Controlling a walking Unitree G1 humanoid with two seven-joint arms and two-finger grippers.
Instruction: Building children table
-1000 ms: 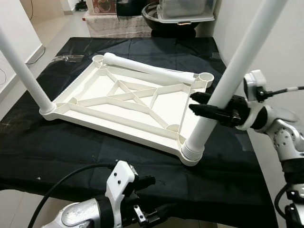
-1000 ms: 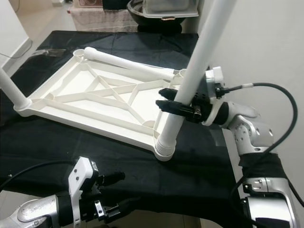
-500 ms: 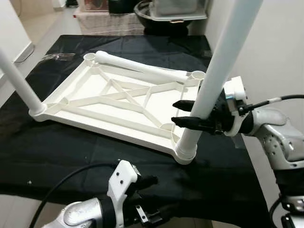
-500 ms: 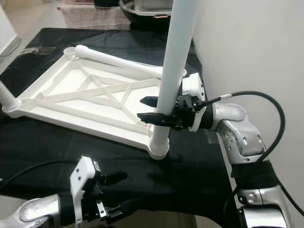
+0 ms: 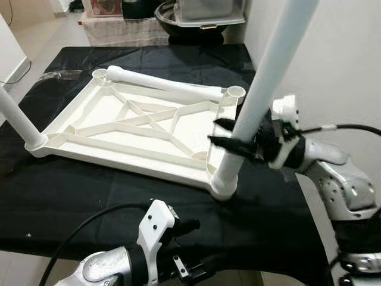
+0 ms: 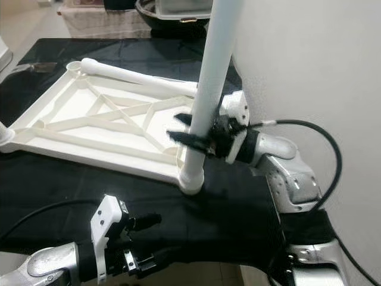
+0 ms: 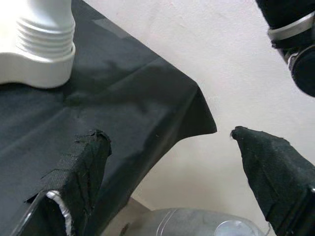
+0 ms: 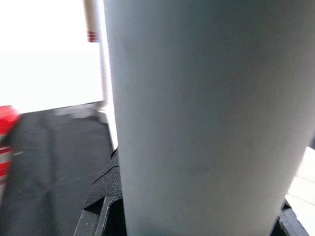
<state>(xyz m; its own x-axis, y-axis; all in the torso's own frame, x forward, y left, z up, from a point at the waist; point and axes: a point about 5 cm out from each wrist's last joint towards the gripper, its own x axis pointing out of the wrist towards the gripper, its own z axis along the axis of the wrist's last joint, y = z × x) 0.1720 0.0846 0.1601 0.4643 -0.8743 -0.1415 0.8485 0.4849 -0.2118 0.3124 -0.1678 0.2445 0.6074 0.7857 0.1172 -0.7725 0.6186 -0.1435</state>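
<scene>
An upturned white plastic table top [image 5: 119, 152] lies on a black cloth. One white leg [image 5: 262, 89] stands upright in its near right corner, and another leg [image 5: 15, 119] stands in the left corner. A third, loose leg [image 5: 166, 86] lies along the far edge. My right gripper [image 5: 221, 134] is shut on the near right leg a little above its threaded base, one finger on each side; that leg [image 8: 206, 118] looms close in the right wrist view. My left gripper [image 7: 167, 135] hangs open low over the cloth's front edge, near the leg's base [image 7: 42, 44].
A white wall [image 5: 333, 59] runs close along the right side of the cloth [image 5: 89, 196]. Behind the cloth stand a dark bowl [image 5: 178, 21] and a clear lidded box [image 5: 208, 9]. Bare floor [image 5: 36, 30] lies at the far left.
The camera has shifted, so the scene sits further left. My right hand has swung round the upright leg while staying clamped on it. The left gripper stays low and open.
</scene>
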